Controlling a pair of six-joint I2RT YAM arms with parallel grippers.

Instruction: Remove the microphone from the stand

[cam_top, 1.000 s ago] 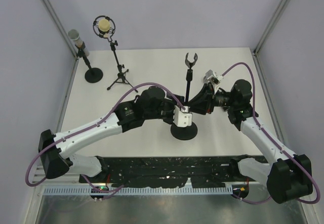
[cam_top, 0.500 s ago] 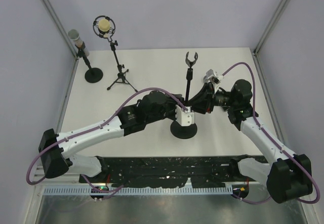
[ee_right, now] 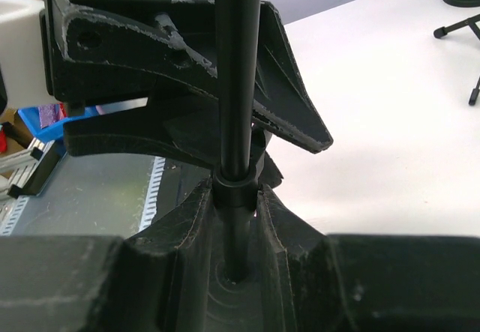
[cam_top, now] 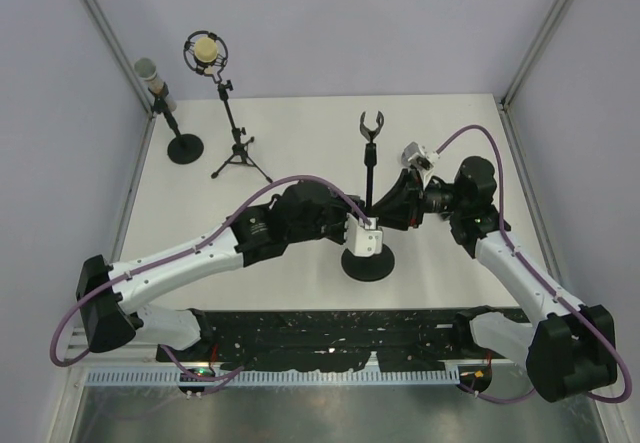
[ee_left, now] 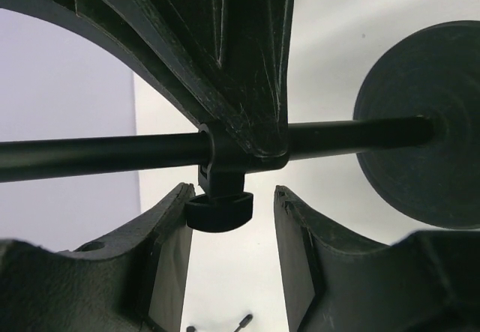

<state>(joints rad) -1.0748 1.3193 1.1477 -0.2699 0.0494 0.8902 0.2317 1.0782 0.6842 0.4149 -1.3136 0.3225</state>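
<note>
The black centre stand's pole (cam_top: pixel 370 178) rises from a round base (cam_top: pixel 367 263) to an empty clip (cam_top: pixel 372 123). My right gripper (cam_top: pixel 388 208) is shut on the pole; in the right wrist view (ee_right: pixel 238 204) its fingers clamp the pole's collar (ee_right: pixel 238 191). My left gripper (cam_top: pixel 364 231) is open low on the pole. In the left wrist view (ee_left: pixel 229 227) its fingers straddle the pole's small black knob (ee_left: pixel 217 210), with a gap on the right side. A grey microphone (cam_top: pixel 148 71) sits in a stand at back left. A yellow microphone (cam_top: pixel 206 51) hangs in a shock mount on a tripod.
The grey microphone's round base (cam_top: pixel 184 148) and the tripod's legs (cam_top: pixel 238 158) stand at the back left of the white table (cam_top: pixel 300 133). Grey walls close the back and sides. A black rail (cam_top: pixel 330 333) runs along the near edge.
The centre stand has shifted: its clip moved slightly left and its base slightly nearer. Both grippers stayed on the pole and moved with it.
</note>
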